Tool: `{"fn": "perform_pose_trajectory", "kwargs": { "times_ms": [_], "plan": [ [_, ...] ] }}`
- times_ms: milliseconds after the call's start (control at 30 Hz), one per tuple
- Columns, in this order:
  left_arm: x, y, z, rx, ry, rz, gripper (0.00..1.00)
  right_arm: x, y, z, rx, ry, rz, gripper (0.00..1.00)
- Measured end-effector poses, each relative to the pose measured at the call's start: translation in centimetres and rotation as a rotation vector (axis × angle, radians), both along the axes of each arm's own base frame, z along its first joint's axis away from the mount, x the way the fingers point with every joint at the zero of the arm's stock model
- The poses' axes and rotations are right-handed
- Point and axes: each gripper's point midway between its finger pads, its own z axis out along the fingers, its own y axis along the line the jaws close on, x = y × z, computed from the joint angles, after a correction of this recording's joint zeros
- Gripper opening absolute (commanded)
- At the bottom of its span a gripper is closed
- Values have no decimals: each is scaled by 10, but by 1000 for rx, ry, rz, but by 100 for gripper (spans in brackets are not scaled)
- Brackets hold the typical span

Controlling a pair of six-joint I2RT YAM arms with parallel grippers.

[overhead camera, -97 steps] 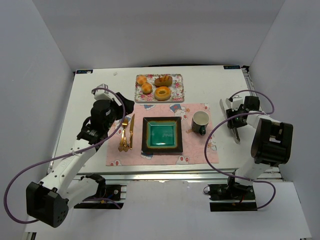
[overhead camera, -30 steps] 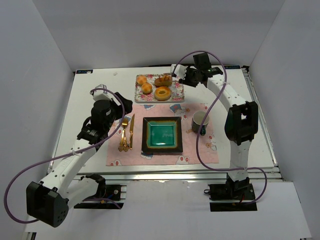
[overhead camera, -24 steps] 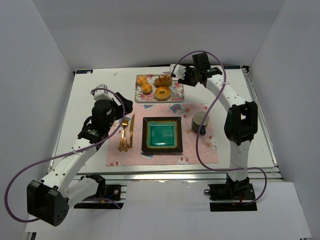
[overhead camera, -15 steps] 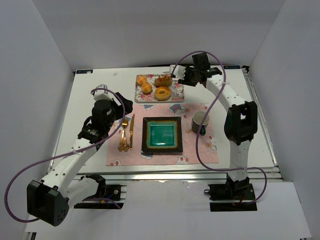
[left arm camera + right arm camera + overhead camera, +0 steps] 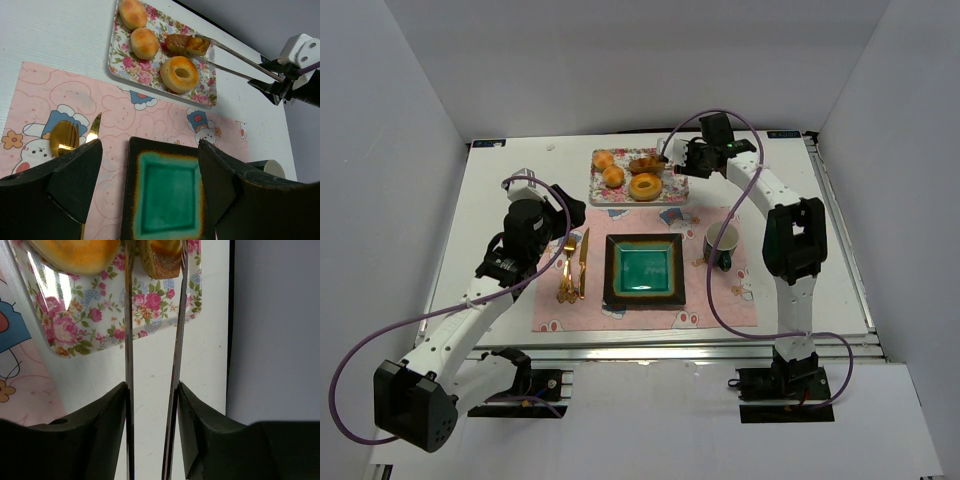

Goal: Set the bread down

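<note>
The bread (image 5: pixel 646 162) is a dark golden-brown oval roll at the back right of the floral tray (image 5: pixel 677 190). It also shows in the left wrist view (image 5: pixel 186 45) and the right wrist view (image 5: pixel 161 257). My right gripper (image 5: pixel 691 157) (image 5: pixel 152 390) is shut on metal tongs (image 5: pixel 235 56) (image 5: pixel 128 340). The tong blades lie on either side of the bread's right end, which still rests on the tray. My left gripper (image 5: pixel 563 212) (image 5: pixel 150 152) is open and empty, hovering over the placemat by the cutlery.
A doughnut (image 5: pixel 645 185) (image 5: pixel 181 74) and two round orange buns (image 5: pixel 603 160) (image 5: pixel 613 176) share the tray. A green square plate (image 5: pixel 611 272) (image 5: pixel 129 200) sits on the pink placemat (image 5: pixel 705 305), with gold cutlery (image 5: pixel 570 268) at its left and a mug (image 5: pixel 722 243) at its right.
My right arm swung from the table's right side to the tray with the tongs. In the last second the tongs slid left until they straddled the bread. The left arm stayed still.
</note>
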Motion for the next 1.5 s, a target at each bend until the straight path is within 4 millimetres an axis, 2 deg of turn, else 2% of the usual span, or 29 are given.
{"fn": "perform_pose_trajectory", "kwargs": {
  "times_ms": [67,167,200,233,300,433,533,633,700,733,800,867,900,967,1033,1133,1200,1267,1300,1433,1500],
  "plan": [
    [0,0,0,0,0,0,87,0,0,-1,-4,0,0,41],
    [0,0,0,0,0,0,87,1,0,-1,-6,-3,4,19],
    [0,0,0,0,0,1,87,1,0,-1,-5,-4,3,9],
    [0,0,0,0,0,1,87,2,0,0,-6,-8,5,5],
    [0,1,0,1,0,3,87,1,0,1,2,-14,1,0],
    [1,2,0,2,-1,10,86,-15,-3,8,23,-4,-3,0],
    [1,3,1,4,-3,17,85,-35,-2,36,81,-2,3,0],
    [1,5,3,4,-9,25,83,-71,2,83,177,-11,48,0],
    [1,6,4,2,-14,29,78,-108,4,113,245,-25,97,0],
    [0,7,6,0,-17,29,76,-129,4,121,265,-20,118,0],
    [0,7,7,-6,-22,30,61,-175,5,133,308,-19,167,1],
    [-1,7,9,-8,-27,31,45,-215,7,128,330,12,205,4],
    [-1,7,10,-10,-30,31,32,-233,8,118,335,39,221,6],
    [-1,7,12,-13,-36,31,31,-262,6,92,328,111,227,6],
    [-2,7,15,-15,-44,30,40,-275,-2,62,304,180,200,7],
    [-3,7,17,-18,-48,26,60,-286,-16,24,254,265,135,7],
    [-3,7,17,-24,-50,25,63,-291,-22,8,231,294,98,9],
    [-4,7,19,-28,-52,26,66,-292,-27,0,218,293,74,12],
    [-5,7,19,-29,-54,26,66,-293,-28,-2,217,288,67,16],
    [-10,9,23,-41,-67,28,68,-294,-28,-1,218,260,61,31],
    [-12,10,24,-48,-72,29,69,-298,-25,-2,214,257,78,35]
  ]
}}
